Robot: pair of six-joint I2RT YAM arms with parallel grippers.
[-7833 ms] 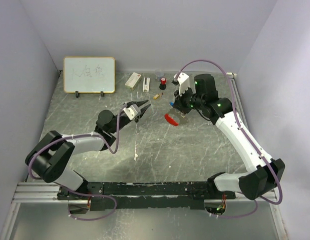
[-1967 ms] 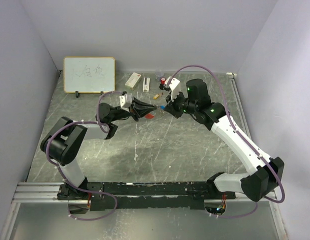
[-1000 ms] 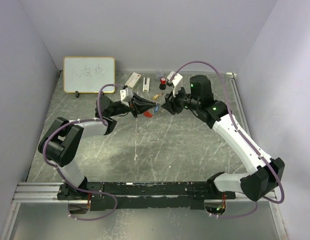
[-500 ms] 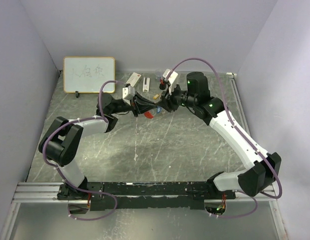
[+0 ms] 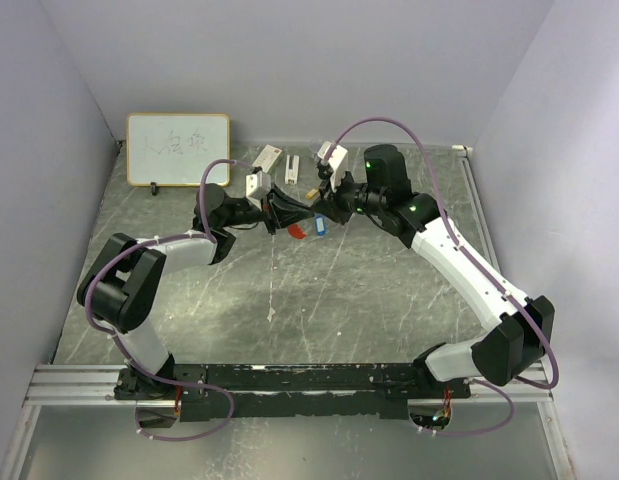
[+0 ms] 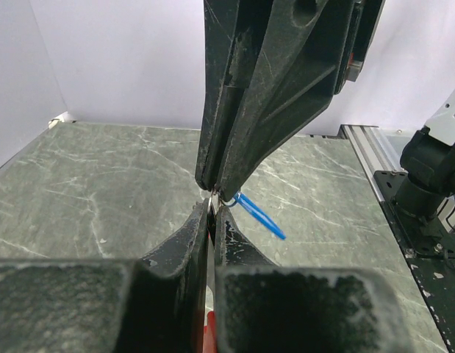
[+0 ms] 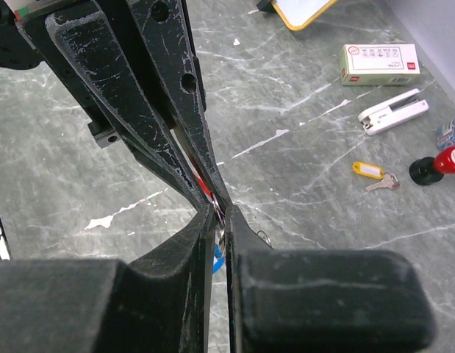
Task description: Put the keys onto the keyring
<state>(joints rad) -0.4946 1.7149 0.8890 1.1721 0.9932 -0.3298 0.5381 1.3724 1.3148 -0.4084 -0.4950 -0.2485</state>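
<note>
My left gripper (image 5: 292, 214) and right gripper (image 5: 322, 212) meet tip to tip above the back middle of the table. In the left wrist view the left gripper (image 6: 212, 204) is shut on the keyring, whose red tag (image 6: 207, 334) shows low between its fingers. The red tag (image 5: 296, 230) hangs below the tips in the top view. The right gripper (image 7: 221, 219) is shut on the small metal ring of the blue key (image 7: 217, 262), which hangs beneath it (image 6: 260, 215). The tan-gold key (image 7: 382, 184), beside a yellow tag, lies on the table apart from both grippers (image 5: 311, 192).
At the back stand a white box with a red mark (image 7: 378, 64), a white stapler-like piece (image 7: 392, 112), a red-and-black cylinder (image 7: 440, 163) and a small whiteboard (image 5: 178, 149). Grey walls close in the table on three sides.
The left gripper has moved slightly right and the right gripper has moved left to it. Their tips, apart before, now touch, with the red tag and blue key hanging between them.
</note>
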